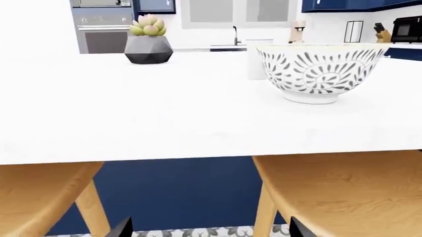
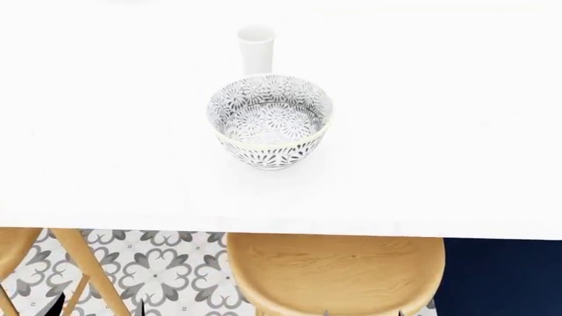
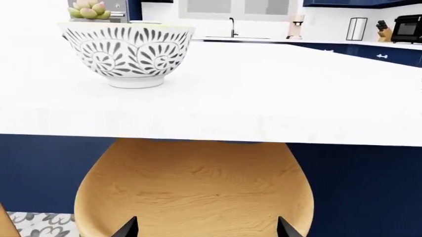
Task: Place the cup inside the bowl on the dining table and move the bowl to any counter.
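Note:
The floral grey-and-white bowl (image 2: 270, 122) stands upright on the white dining table (image 2: 105, 164), close to its near edge. Just behind the bowl stands the plain white cup (image 2: 255, 49), apart from it; in the left wrist view the cup (image 1: 256, 61) peeks out beside the bowl (image 1: 319, 69). My left gripper (image 1: 209, 229) is open and empty, below the table's edge and between two stools. My right gripper (image 3: 207, 228) is also open and empty, low over a stool seat, with the bowl (image 3: 128, 54) above and ahead. A counter (image 3: 359, 43) runs along the far wall.
A round wooden stool (image 2: 333, 270) is tucked under the table's edge below the bowl, and a second stool (image 2: 18, 247) stands to its left. A succulent in a dark grey faceted pot (image 1: 148, 42) sits far back on the table. Patterned floor tiles (image 2: 158, 270) show between the stools.

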